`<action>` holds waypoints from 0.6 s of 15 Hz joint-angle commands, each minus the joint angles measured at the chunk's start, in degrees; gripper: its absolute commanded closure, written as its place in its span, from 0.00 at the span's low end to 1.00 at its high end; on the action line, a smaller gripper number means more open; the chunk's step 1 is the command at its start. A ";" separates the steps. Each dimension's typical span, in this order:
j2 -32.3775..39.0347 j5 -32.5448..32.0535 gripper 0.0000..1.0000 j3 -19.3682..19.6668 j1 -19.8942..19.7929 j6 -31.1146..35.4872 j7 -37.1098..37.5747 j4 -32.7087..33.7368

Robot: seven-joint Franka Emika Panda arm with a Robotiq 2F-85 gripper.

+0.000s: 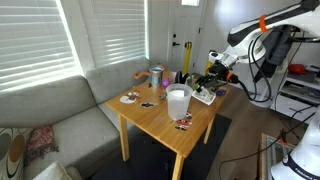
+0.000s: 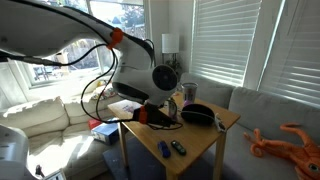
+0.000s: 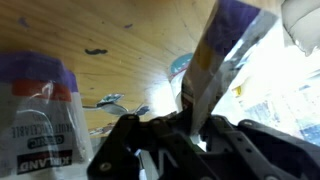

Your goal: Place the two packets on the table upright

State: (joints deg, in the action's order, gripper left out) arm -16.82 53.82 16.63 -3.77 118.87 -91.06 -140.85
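Note:
In the wrist view my gripper (image 3: 190, 125) is shut on a flat printed packet (image 3: 226, 50) with a purple top, which stands up out of the jaws over the light-wood table (image 3: 110, 40). A second packet (image 3: 35, 115), purple and red with a pale label, shows close at the left, apparently upright. In an exterior view the gripper (image 1: 206, 88) hangs at the table's (image 1: 150, 115) edge beside the white cup (image 1: 178, 100). A small sticker (image 1: 183, 122) lies in front of that cup. In an exterior view most of the gripper (image 2: 160, 112) shows below the arm.
A metal cup (image 1: 157, 75) stands on the table's far side. The grey sofa (image 1: 60, 110) lies alongside. A black object (image 2: 197, 115) and small toy cars (image 2: 172, 148) are on the table.

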 commanded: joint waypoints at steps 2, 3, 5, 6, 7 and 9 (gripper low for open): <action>-2.12 5.04 0.99 -0.47 -0.88 -4.43 -12.93 -1.55; -2.38 5.76 0.99 -0.66 -1.04 -4.85 -15.30 -1.91; -2.36 6.78 0.99 -1.23 -1.24 -5.38 -18.55 -2.55; -2.27 7.05 0.99 -1.57 -1.26 -5.47 -19.85 -2.92; -2.08 7.67 0.99 -1.74 -1.15 -5.67 -21.89 -3.31; -1.75 8.79 0.99 -2.18 -1.17 -5.92 -24.52 -3.97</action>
State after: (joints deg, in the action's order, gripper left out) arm -17.26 59.62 15.79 -3.77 114.17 -110.69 -142.86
